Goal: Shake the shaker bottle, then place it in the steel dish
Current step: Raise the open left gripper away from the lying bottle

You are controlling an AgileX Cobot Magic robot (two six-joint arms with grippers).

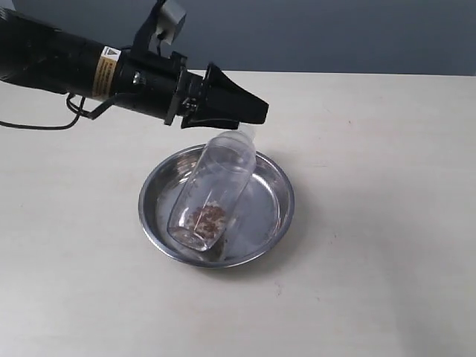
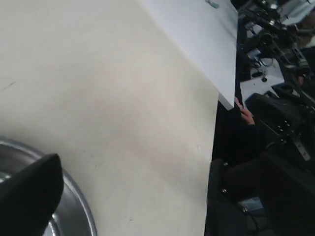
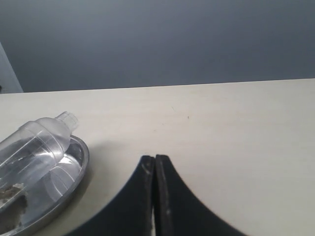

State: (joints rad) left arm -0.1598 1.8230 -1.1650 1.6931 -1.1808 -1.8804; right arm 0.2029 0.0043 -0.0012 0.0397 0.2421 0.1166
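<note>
The clear shaker bottle (image 1: 212, 193) lies tilted in the steel dish (image 1: 281, 195). Its base with the brown granules is low in the dish and its small cap points over the far rim. My left gripper (image 1: 249, 111) hovers just above and behind the cap, open, holding nothing. In the left wrist view both black fingers show, wide apart, the left one over the dish's rim (image 2: 81, 209). My right gripper (image 3: 155, 160) is shut and empty, low over the table, apart from the bottle (image 3: 37, 142) and the dish (image 3: 74, 182). It is out of the exterior view.
The table's edge (image 2: 216, 93) drops off to dark equipment (image 2: 275, 113) in the left wrist view. A grey wall (image 3: 157, 39) stands behind the table. Bare tabletop (image 1: 379, 223) surrounds the dish.
</note>
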